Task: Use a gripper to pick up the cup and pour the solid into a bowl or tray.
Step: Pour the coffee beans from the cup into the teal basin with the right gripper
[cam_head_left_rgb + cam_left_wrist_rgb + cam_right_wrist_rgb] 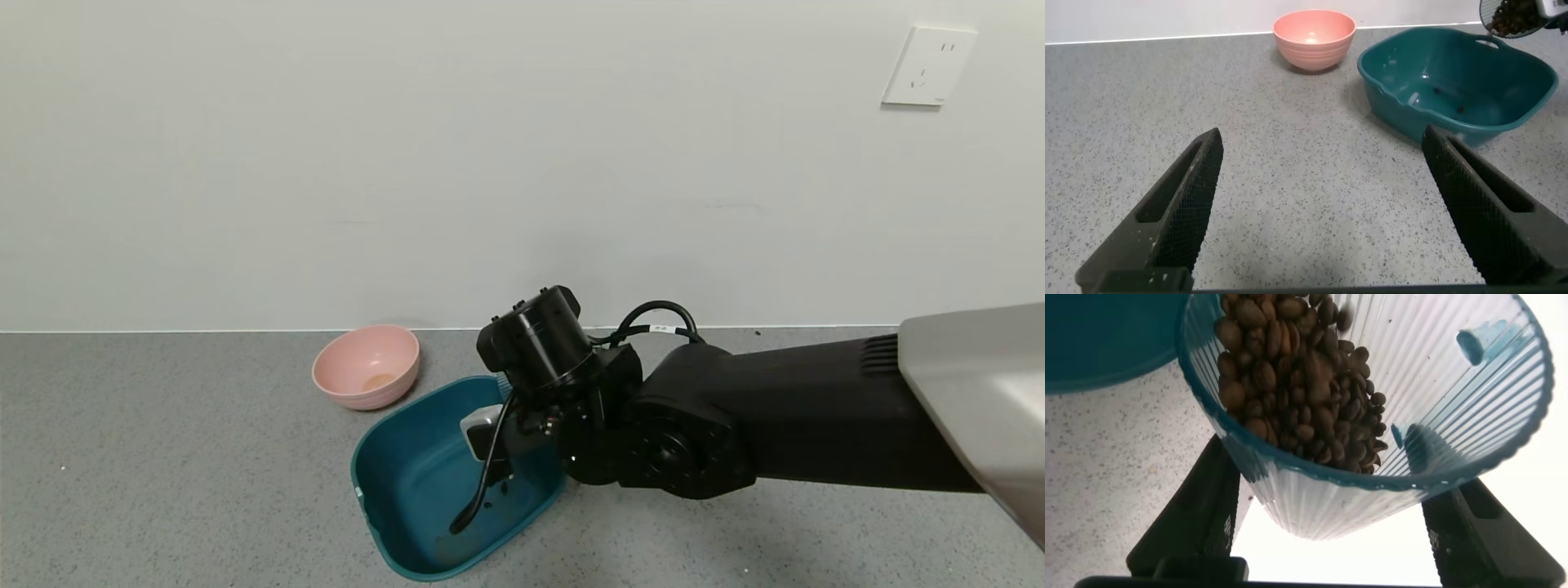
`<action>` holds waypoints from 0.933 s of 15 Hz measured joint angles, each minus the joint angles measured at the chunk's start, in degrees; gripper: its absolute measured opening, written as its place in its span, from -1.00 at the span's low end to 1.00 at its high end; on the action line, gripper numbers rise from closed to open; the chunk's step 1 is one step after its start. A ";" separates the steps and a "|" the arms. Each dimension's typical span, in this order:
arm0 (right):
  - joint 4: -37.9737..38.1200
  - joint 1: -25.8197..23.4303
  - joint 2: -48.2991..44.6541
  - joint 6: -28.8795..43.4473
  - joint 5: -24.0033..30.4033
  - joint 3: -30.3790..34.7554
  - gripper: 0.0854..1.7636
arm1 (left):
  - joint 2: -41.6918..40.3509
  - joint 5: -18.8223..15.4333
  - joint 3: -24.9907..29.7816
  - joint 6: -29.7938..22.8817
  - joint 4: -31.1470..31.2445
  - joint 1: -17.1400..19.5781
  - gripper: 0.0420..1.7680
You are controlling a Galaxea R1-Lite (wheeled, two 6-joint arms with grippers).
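Head view: the right gripper [500,445] hangs over the tub [408,482], its black wrist above the tub's right rim. The cup itself is hidden behind the wrist in this view. A few dark beans [496,492] lie on the tub floor. The pink bowl [366,366] stands just beyond the tub's far left corner, near the wall.

Right wrist view: the cup [1388,433] is pinched between the two black fingers [1200,514], one on each side of its ribbed wall. The cup is tipped well over, its long axis leaning and its mouth turned toward the tub [1102,335]. The beans [1298,384] are heaped against the lower side, at the rim.

Left wrist view: the left gripper [1327,212] hovers high over the grey counter [1290,163], well apart from the tub [1454,82], fingers [1180,204] spread wide and holding nothing. The cup [1511,16] shows above the tub's far rim, full of beans.
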 joint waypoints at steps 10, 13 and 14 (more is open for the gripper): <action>0.04 1.94 0.22 -4.11 -2.39 0.16 0.47 | 0.00 0.00 0.00 0.00 0.00 0.00 0.98; 0.00 1.94 0.32 -4.19 -2.36 0.11 0.47 | 0.00 0.00 0.00 0.00 0.00 0.00 0.98; 0.04 1.99 0.37 -4.19 -2.36 0.07 0.47 | 0.00 0.00 0.00 0.00 0.00 0.00 0.98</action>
